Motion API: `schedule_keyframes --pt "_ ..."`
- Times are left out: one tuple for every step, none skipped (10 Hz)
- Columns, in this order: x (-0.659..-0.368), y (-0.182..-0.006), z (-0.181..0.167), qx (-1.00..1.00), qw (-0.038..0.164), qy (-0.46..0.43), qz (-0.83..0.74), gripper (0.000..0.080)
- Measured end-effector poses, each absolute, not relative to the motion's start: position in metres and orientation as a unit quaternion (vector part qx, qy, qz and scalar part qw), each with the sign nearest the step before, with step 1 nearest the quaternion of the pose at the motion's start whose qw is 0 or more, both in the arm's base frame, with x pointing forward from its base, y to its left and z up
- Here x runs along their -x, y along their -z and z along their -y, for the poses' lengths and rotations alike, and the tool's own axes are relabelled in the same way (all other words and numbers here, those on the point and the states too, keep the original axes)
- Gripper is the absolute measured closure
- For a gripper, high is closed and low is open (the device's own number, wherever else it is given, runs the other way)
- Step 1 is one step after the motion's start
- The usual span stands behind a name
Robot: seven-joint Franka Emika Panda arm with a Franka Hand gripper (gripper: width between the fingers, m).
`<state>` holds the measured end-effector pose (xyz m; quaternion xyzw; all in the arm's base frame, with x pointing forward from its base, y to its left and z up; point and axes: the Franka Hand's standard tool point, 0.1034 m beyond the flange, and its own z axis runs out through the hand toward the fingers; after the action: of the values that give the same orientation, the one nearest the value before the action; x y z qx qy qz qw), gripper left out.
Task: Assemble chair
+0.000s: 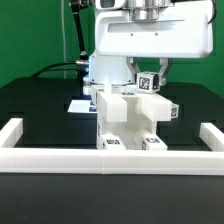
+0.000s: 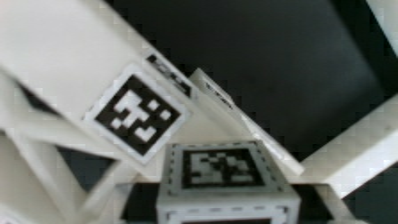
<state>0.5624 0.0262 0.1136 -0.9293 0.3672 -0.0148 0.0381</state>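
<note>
The partly built white chair (image 1: 122, 118) lies tipped over in the middle of the black table, against the front bar of the border frame. It carries small tags low on its front and one on its right side. My gripper (image 1: 149, 76) hangs just above the chair's top right corner, with its dark fingers closed round a small white tagged chair piece (image 1: 148, 83). In the wrist view that piece (image 2: 221, 168) sits between the dark fingers (image 2: 150, 190), very close to the lens. A slanted white chair part with a large tag (image 2: 139, 108) lies beside it.
The long low white border frame (image 1: 20, 135) runs along the front and up both sides of the table. The marker board (image 1: 79, 104) lies flat behind the chair on the exterior view's left. The robot's white base (image 1: 105, 68) stands behind.
</note>
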Motion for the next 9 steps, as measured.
schedule_keyframes --pt "-0.5624 -0.1136 -0.0268 0.918 0.041 0.013 -0.394 0.0515" --pt "-0.5624 -0.1136 -0.0268 0.914 0.041 0.013 -0.404 0.0515" --pt "-0.5624 -0.1134 -0.0279 0.893 0.044 0.01 -0.449 0.0515" --pt "-0.5624 -0.1133 -0.029 0.876 0.047 0.007 -0.48 0.0515" --pt "-0.5623 -0.1132 -0.03 0.858 0.049 0.005 -0.511 0.0515" --pt "-0.5623 -0.1131 -0.031 0.842 0.052 0.002 -0.537 0.0515" --pt "-0.5623 -0.1131 -0.0312 0.839 0.052 0.002 -0.542 0.0515" --pt "-0.5622 -0.1129 -0.0312 0.841 0.051 0.002 -0.539 0.0515" --pt "-0.562 -0.1125 -0.0309 0.849 0.05 0.003 -0.527 0.0358"
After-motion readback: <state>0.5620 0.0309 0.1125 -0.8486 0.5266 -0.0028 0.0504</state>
